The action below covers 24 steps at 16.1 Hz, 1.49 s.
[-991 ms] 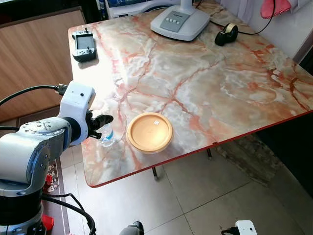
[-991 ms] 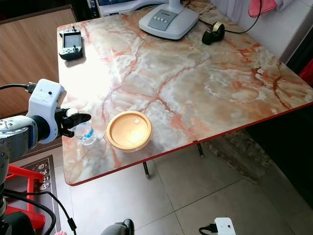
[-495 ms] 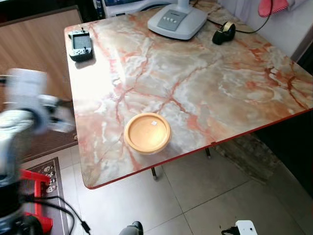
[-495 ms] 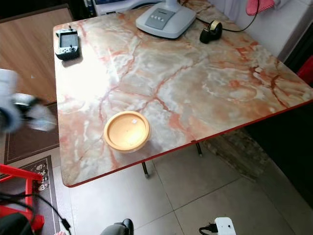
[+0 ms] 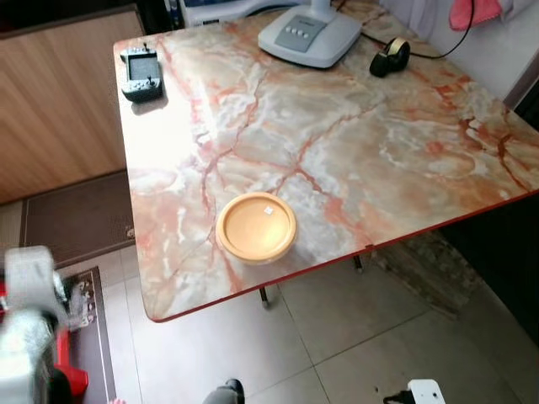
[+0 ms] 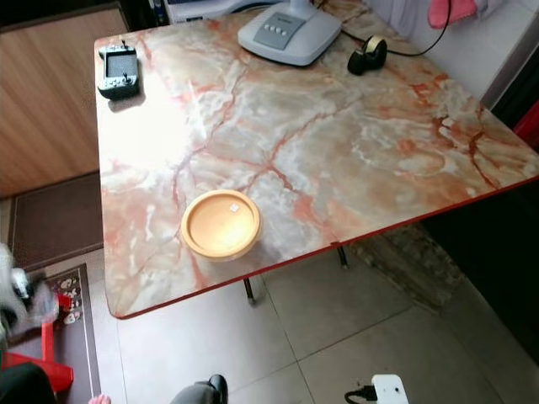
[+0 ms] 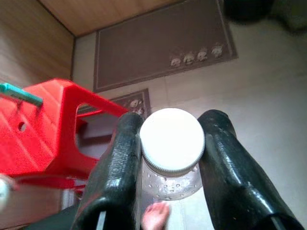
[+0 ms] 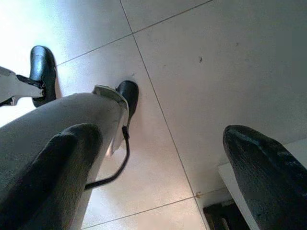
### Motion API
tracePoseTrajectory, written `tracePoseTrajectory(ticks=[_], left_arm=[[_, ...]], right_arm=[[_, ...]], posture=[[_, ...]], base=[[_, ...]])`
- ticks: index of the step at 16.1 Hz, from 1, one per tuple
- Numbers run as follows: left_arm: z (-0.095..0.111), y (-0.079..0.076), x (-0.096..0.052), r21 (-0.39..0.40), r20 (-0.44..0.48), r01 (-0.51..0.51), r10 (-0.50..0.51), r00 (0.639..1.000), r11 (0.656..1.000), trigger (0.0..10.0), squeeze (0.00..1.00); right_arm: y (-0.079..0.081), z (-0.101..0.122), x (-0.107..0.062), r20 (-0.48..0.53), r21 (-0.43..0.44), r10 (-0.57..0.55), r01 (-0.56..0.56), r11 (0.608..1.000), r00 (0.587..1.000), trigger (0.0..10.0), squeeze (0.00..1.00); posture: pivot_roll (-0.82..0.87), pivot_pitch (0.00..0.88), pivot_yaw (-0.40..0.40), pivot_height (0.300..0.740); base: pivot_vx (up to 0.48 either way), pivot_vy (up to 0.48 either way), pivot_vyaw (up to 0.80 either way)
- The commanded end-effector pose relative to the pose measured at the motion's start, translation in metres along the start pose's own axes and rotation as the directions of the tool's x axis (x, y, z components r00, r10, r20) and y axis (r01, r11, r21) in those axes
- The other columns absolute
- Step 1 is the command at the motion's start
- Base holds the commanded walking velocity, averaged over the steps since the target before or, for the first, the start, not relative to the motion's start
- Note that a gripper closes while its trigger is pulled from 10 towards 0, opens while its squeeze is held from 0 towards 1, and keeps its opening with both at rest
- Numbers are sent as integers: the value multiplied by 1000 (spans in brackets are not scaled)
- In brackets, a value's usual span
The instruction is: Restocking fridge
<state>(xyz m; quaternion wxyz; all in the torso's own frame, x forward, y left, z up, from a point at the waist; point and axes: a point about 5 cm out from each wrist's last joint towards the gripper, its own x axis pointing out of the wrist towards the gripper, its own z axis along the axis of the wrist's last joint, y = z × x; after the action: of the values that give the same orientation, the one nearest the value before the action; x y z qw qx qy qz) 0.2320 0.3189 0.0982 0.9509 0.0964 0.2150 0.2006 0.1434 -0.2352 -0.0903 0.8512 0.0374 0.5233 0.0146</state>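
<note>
A clear plastic water bottle [image 7: 171, 143] with a white cap sits between the two black fingers of my left gripper [image 7: 172, 125], which is shut on it just under the cap. That arm [image 5: 29, 286] is a blur low at the left, off the table and above the floor. My right gripper [image 8: 163, 158] hangs open over the pale floor tiles with nothing between its fingers.
The marble table [image 5: 354, 151] carries a round orange-lidded container [image 5: 256, 227] near its front edge, a handheld controller [image 5: 141, 73], a grey lamp base [image 5: 310, 35] and a tape dispenser [image 5: 390, 57]. A red stool [image 7: 43, 124] and a brown mat [image 7: 163, 52] lie below my left arm.
My left arm lifted the bottle from the table's left front corner and swung down and left to floor level. The bottle stays in its grip.
</note>
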Motion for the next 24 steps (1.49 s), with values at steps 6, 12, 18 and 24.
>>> tracePoseTrajectory(ticks=[6, 12, 18, 24], left_arm=[[-88, -42, 0, 220, -134, 145, -117, 984, 965, 10000, 0], [-143, -67, -2, 294, -286, 261, -176, 942, 920, 10000, 0], [-164, -85, -11, 245, -363, 302, -202, 910, 921, 10000, 0], [-172, -85, -15, 212, -390, 281, -183, 903, 936, 10000, 0]], right_arm=[[-2, -12, -1, -22, 44, -36, 37, 998, 999, 10000, 0], [-3, -15, -2, -13, 87, -63, 64, 994, 998, 10000, 0], [-7, -17, -4, -3, 98, -79, 79, 992, 997, 10000, 0], [-7, -16, -4, -1, 96, -79, 78, 992, 997, 10000, 0]], posture=[[244, 177, 8, 740], [210, 156, 7, 740], [182, 183, -18, 740], [180, 199, -14, 740]], base=[[0, 0, 0], [0, 0, 0], [0, 0, 0], [0, 0, 0]])
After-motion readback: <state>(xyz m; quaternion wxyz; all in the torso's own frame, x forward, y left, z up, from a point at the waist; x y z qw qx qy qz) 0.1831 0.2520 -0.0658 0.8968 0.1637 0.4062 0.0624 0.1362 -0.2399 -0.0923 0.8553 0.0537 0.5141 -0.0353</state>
